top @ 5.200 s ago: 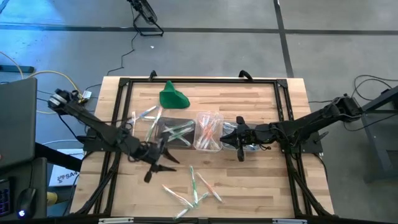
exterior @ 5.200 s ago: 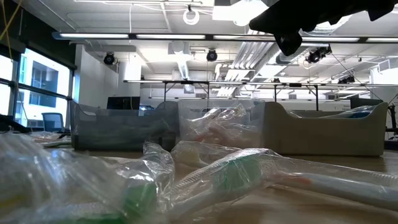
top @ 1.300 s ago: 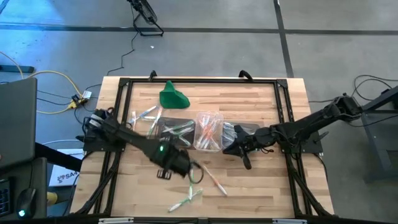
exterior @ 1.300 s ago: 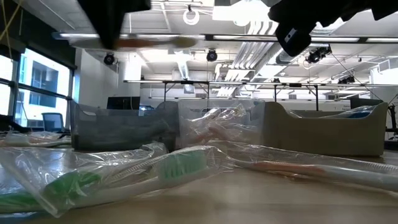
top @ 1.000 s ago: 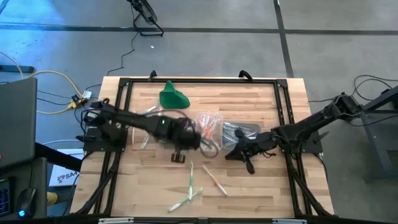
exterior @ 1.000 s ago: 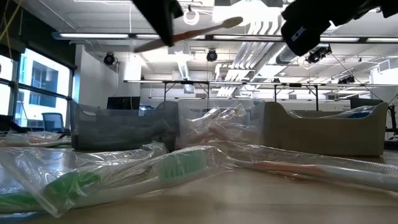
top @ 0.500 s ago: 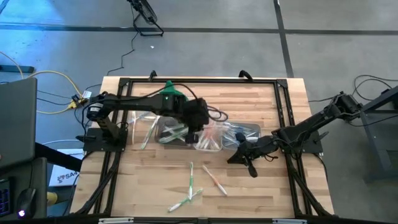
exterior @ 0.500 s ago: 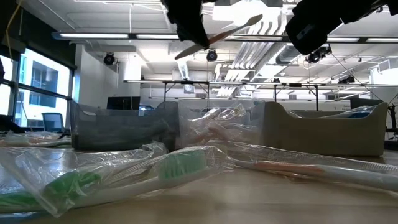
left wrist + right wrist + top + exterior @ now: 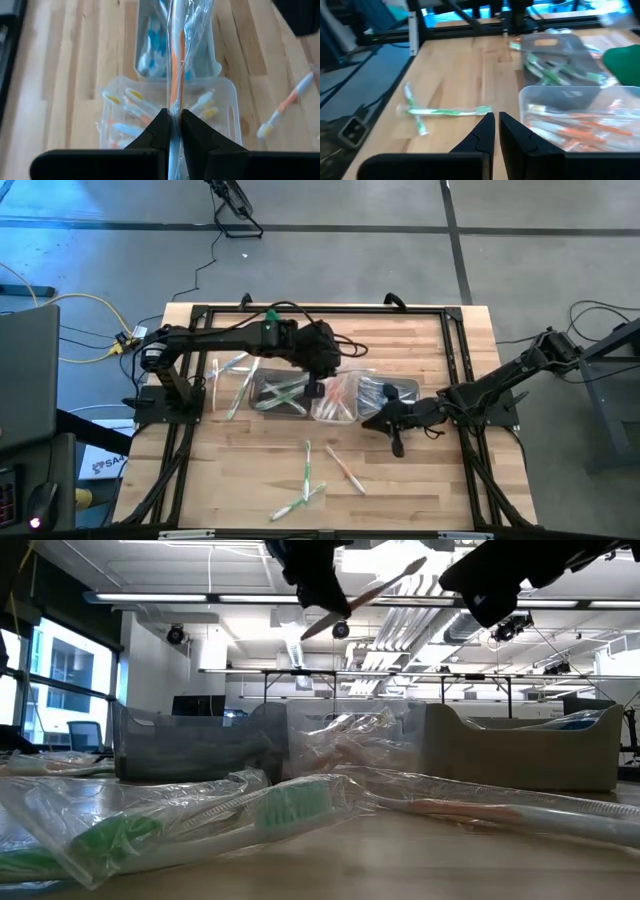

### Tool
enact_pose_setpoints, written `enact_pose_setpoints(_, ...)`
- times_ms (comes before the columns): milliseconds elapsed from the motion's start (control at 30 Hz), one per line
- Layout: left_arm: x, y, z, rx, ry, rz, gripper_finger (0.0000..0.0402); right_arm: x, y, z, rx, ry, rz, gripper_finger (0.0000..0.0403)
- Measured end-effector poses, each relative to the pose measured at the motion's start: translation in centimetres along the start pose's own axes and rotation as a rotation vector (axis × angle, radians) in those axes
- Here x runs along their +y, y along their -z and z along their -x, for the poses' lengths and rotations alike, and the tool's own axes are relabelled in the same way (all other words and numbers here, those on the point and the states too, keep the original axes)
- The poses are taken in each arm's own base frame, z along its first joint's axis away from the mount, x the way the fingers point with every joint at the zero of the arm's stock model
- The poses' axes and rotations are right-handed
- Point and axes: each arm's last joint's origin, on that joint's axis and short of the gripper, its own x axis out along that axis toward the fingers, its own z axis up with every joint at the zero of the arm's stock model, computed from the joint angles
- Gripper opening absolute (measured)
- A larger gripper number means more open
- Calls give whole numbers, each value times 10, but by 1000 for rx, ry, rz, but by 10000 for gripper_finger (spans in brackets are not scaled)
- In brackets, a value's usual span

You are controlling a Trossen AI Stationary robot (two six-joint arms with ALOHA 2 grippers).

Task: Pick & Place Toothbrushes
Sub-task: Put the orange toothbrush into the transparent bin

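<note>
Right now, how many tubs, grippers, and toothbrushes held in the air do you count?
Clear tubs: 3
Grippers: 2, the left gripper and the right gripper
Toothbrush held in the air: 1, in the left gripper
Total: 6

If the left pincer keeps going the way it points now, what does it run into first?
Most likely the middle tub of orange toothbrushes. The left pincer, shut on an orange wrapped toothbrush, points down at it; the blue-brush tub lies just beyond. Depth is hard to judge.
</note>
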Motion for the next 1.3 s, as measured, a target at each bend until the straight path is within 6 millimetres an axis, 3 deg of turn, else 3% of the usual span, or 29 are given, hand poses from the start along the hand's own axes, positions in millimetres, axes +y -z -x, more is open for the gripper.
enact_pose_setpoints(333, -6, 39, -35, 107, 76, 68, 23, -1, 0, 0, -6, 19, -3, 16)
enact_pose_setpoints(500, -15, 36, -43, -40, 91, 37, 23, -1, 0, 0, -11, 40, -3, 16)
enact_pose_setpoints(900, -16, 25, 8, -176, 70, -12, 23, -3, -1, 0, -25, 92, -6, 16)
enact_pose_setpoints(1200, -20, 56, 2, -185, 67, 9, 23, -7, -3, 0, -64, 193, -19, 16)
enact_pose_setpoints(1300, -21, 63, -3, -268, 63, 24, 23, -9, -6, -1, -80, 200, -30, 16)
